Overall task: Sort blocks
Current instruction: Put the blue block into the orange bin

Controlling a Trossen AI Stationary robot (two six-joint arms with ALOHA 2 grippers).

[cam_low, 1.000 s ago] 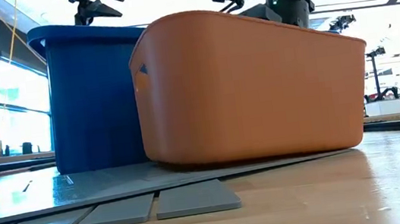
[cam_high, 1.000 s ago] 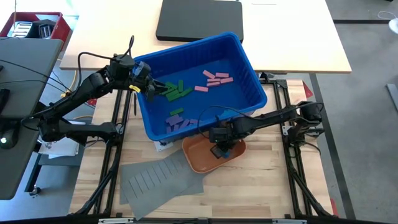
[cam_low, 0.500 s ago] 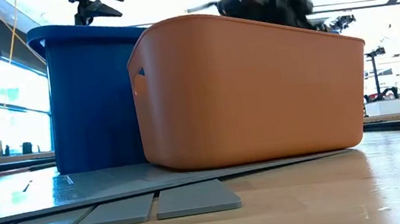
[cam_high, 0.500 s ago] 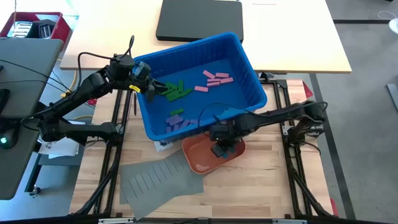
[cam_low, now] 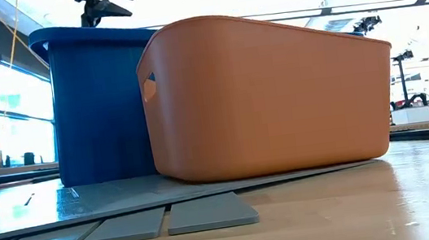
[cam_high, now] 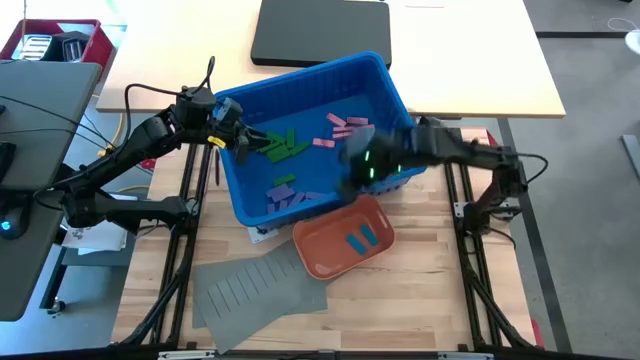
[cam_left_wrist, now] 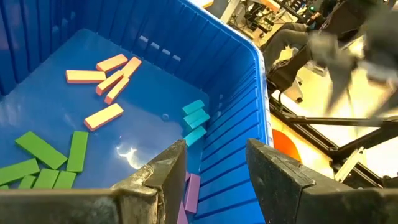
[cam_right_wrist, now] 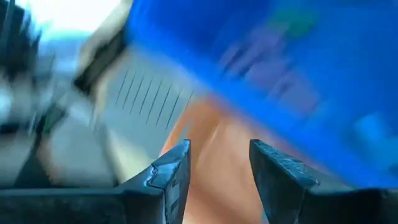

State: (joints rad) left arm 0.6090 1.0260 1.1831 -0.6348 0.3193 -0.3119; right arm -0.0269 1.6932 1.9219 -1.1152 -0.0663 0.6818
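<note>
A blue bin (cam_high: 402,105) holds loose blocks: green ones (cam_high: 282,147), pink ones (cam_high: 343,128) and purple ones (cam_high: 287,195). The left wrist view also shows blue blocks (cam_left_wrist: 194,121) on the bin floor. Two blue blocks (cam_high: 360,238) lie in the orange tray (cam_high: 310,262), which stands in front of the bin. My left gripper (cam_high: 240,140) hangs open over the bin's left rim, with nothing between its fingers (cam_left_wrist: 214,180). My right gripper (cam_high: 355,168) is blurred, above the bin's near right wall, open and empty (cam_right_wrist: 217,168).
A grey slotted sheet (cam_high: 255,290) lies partly under the tray at the near left. A black flat case (cam_high: 320,30) lies on the light table beyond the bin. A red box (cam_high: 55,40) sits at the far left. Bare wood shows at the near right.
My right gripper has risen fast out of the orange tray and swung toward the far edge, up over the blue bin's near right wall, tipping as it went. Two blue blocks now lie uncovered on the tray floor where it stood.
</note>
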